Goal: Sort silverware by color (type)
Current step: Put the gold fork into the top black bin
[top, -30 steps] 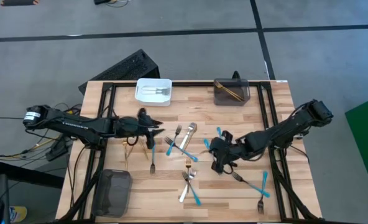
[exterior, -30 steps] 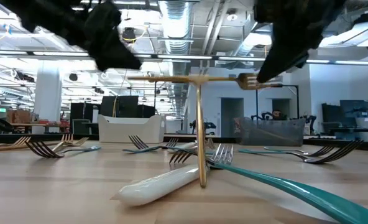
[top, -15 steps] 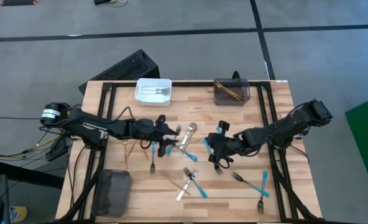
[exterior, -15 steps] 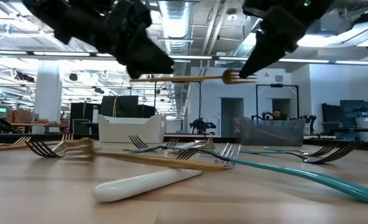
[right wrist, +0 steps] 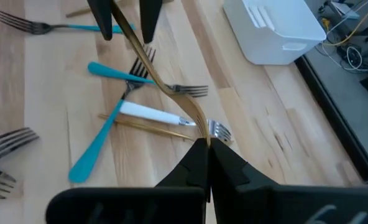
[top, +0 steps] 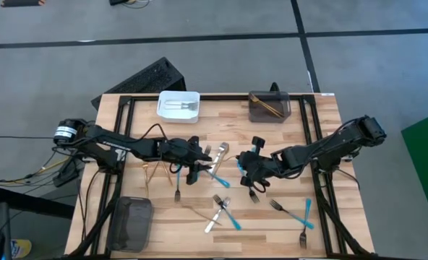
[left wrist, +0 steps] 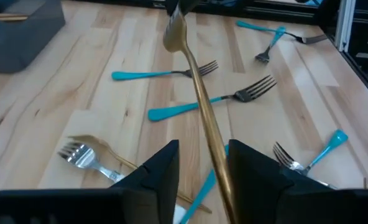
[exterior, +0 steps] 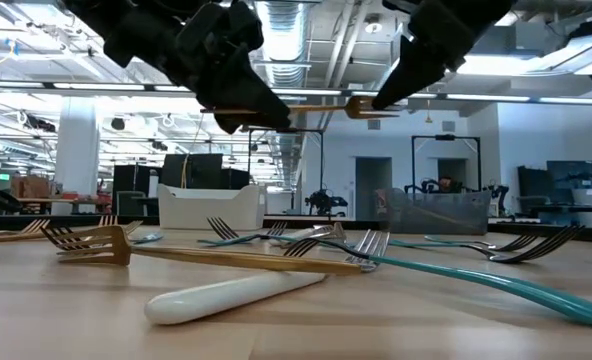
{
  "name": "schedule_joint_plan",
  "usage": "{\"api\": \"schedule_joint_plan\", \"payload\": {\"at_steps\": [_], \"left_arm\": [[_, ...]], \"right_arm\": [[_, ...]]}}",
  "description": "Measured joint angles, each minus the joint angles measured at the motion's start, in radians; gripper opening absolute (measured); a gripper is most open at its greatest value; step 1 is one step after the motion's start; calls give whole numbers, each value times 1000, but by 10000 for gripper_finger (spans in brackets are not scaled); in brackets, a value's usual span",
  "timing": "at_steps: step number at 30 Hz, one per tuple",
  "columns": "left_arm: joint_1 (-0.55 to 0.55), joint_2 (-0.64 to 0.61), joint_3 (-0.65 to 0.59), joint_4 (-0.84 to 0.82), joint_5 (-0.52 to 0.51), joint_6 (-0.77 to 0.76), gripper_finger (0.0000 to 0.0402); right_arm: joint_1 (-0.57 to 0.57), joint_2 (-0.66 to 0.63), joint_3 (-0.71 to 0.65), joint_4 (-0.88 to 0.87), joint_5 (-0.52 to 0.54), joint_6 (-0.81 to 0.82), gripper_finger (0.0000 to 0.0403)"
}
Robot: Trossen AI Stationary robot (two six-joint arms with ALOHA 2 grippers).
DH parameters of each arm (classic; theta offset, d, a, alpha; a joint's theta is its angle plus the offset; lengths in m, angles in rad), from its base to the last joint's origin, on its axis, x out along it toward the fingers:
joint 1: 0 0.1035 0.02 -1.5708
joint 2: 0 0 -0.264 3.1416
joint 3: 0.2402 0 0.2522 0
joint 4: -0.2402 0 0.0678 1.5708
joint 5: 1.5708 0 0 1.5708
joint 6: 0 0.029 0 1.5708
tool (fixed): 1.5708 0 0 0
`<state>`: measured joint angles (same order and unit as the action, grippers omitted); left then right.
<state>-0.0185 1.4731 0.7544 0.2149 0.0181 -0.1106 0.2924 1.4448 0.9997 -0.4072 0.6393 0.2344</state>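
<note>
- The left gripper (top: 197, 165) hangs over the middle of the bench (top: 322, 137), its fingers (left wrist: 162, 168) parted around the handle end of a gold fork (exterior: 296, 106) without pinching it.
- That fork is held level in the air between the two arms, above the scattered blue-handled forks (top: 215, 177) and a white-handled piece (exterior: 236, 292).
- The right gripper (top: 249, 162) has its fingers clamped on the tine end of the fork.
- Risk: this looks like a hand-over. If the right fingers let go before the left ones bite, the fork would drop into the pile.
- Risk: a pull with both sides clamped could twist the fork, since the handle sits off-centre between the left fingers.
</note>
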Motion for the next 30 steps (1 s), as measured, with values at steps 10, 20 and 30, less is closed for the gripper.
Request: {"api": "schedule_joint_plan", "payload": {"at_steps": [10, 20, 30], "left_arm": [[0, 0, 0, 2, -73, 39, 13], [-11, 0, 0, 116, -373, 66, 12], [-56, -2, -58, 500, -439, 152, 11]], "right_arm": [[-9, -10, 0, 22, 29, 88, 57], [6, -210, -22, 55, 177, 386, 170], [42, -180, -265, 695, 328, 352, 215]]}}
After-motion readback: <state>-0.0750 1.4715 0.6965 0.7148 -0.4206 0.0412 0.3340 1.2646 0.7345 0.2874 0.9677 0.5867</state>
